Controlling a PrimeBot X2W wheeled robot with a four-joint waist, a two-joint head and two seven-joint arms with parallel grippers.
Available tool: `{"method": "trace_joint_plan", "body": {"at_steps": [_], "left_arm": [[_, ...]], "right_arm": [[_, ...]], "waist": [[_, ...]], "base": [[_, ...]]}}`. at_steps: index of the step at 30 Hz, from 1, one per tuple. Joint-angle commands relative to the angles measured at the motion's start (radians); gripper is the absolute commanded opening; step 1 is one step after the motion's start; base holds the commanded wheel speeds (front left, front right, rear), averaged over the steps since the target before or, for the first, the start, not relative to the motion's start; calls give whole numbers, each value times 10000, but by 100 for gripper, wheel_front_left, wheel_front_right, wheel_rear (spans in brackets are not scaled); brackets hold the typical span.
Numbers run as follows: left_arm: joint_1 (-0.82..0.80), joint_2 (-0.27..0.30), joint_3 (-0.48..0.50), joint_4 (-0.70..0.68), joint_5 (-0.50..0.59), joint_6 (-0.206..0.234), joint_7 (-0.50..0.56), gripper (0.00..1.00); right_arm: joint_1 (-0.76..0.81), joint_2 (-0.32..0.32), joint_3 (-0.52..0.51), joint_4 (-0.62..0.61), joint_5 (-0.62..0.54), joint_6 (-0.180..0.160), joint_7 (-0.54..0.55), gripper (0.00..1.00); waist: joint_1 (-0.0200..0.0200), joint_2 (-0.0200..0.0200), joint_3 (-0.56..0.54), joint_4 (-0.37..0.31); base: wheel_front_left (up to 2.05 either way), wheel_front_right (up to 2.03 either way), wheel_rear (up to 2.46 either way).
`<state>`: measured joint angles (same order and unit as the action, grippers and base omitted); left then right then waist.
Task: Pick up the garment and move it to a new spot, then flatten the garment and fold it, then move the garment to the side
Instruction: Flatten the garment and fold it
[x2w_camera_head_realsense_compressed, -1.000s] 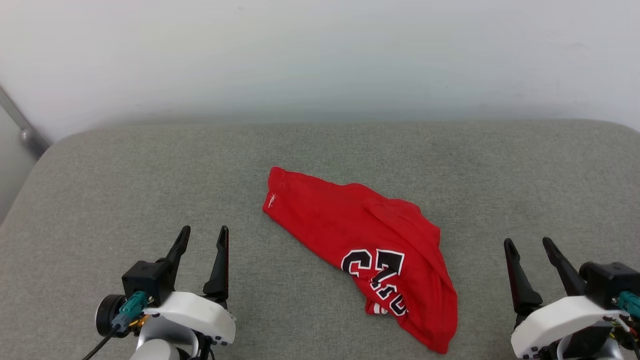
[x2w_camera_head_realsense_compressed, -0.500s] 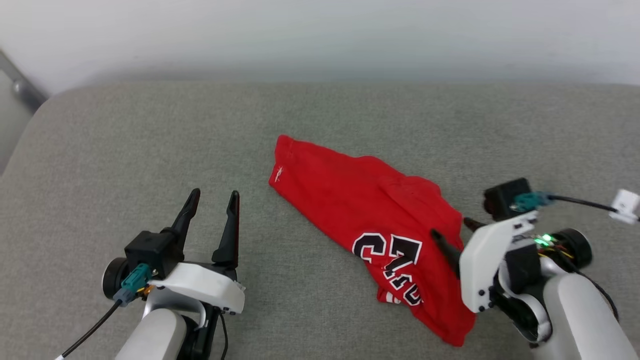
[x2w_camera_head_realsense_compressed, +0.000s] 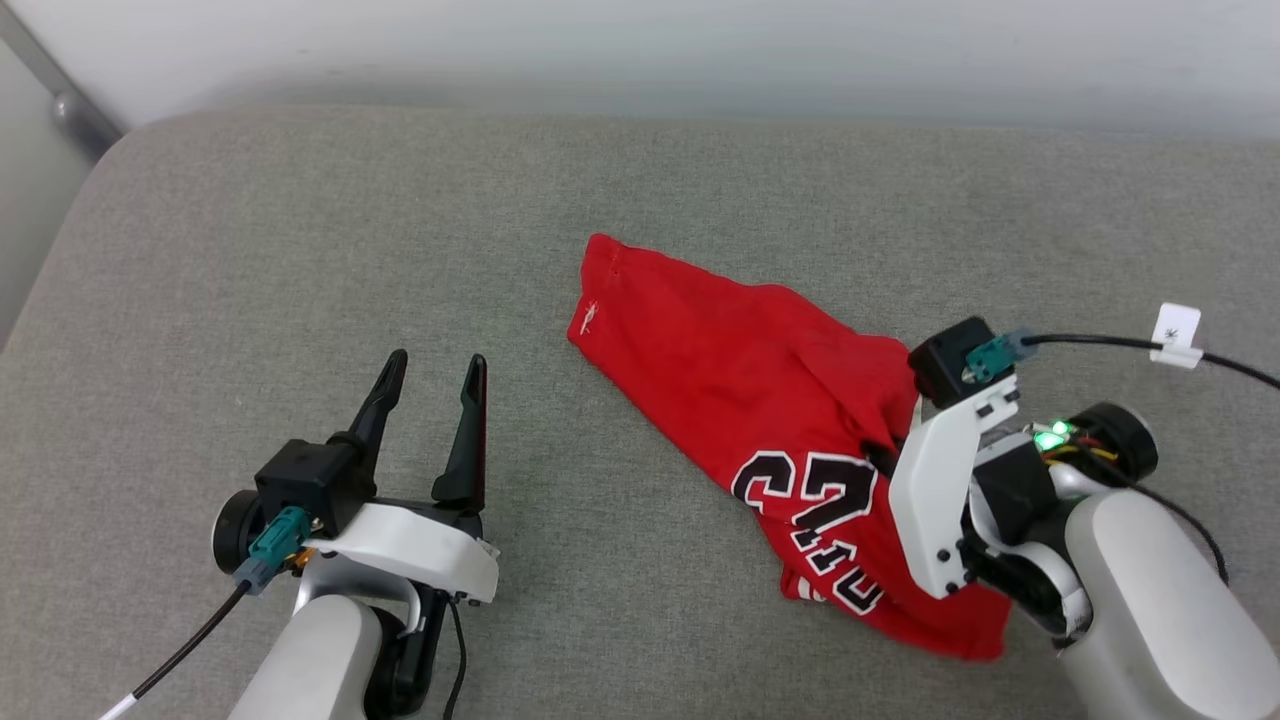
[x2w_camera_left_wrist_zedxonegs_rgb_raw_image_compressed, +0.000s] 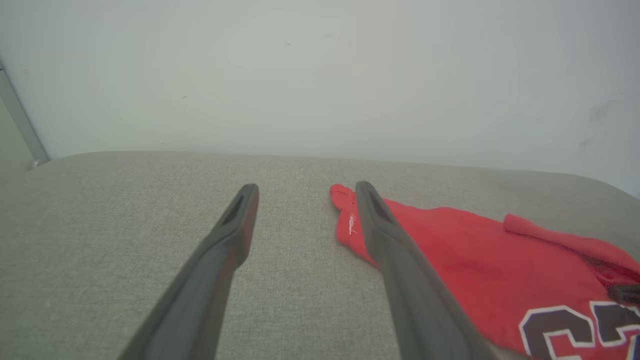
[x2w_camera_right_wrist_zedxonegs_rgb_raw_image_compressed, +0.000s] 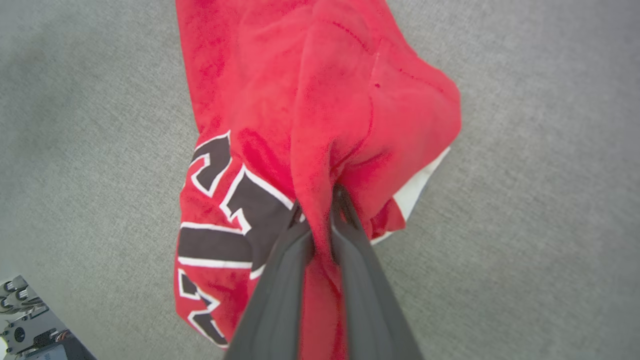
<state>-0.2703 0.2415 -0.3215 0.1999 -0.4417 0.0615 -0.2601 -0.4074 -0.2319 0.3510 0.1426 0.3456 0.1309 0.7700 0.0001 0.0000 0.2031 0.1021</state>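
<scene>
The garment is a crumpled red shirt with black, white-edged lettering, lying on the grey padded surface right of centre. A white bit of it peeks out underneath in the right wrist view. My right gripper reaches down onto its right side; the right wrist view shows my right gripper shut on a raised fold of the garment. My left gripper hovers open and holds nothing, well left of the shirt. In the left wrist view my left gripper points toward the wall, with the garment just right of its fingers.
The grey padded surface ends at a pale wall behind and rounds off at the far left corner. A metal rail runs down that corner. A black cable with a white tag trails right from my right wrist.
The head camera has tilted and shifted. My right arm swung in from the lower right onto the garment and its fingers went from open to shut on a fold. The left gripper stayed open.
</scene>
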Motion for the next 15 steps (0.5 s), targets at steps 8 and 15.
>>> {"method": "trace_joint_plan", "body": {"at_steps": [8,15], "left_arm": [[194,-152,245,177,280,-174,-74,100],[304,-194,344,202,439,-267,-61,100]], "right_arm": [[-572,43,-983,-403,-204,-3,-1384,0],[351,715,-4368,-112,-589,-5,-2304,0]], "waist": [[-1,0,-371,-281],[-1,0,-490,-459]], "base": [[0,0,0],[0,0,0]]}}
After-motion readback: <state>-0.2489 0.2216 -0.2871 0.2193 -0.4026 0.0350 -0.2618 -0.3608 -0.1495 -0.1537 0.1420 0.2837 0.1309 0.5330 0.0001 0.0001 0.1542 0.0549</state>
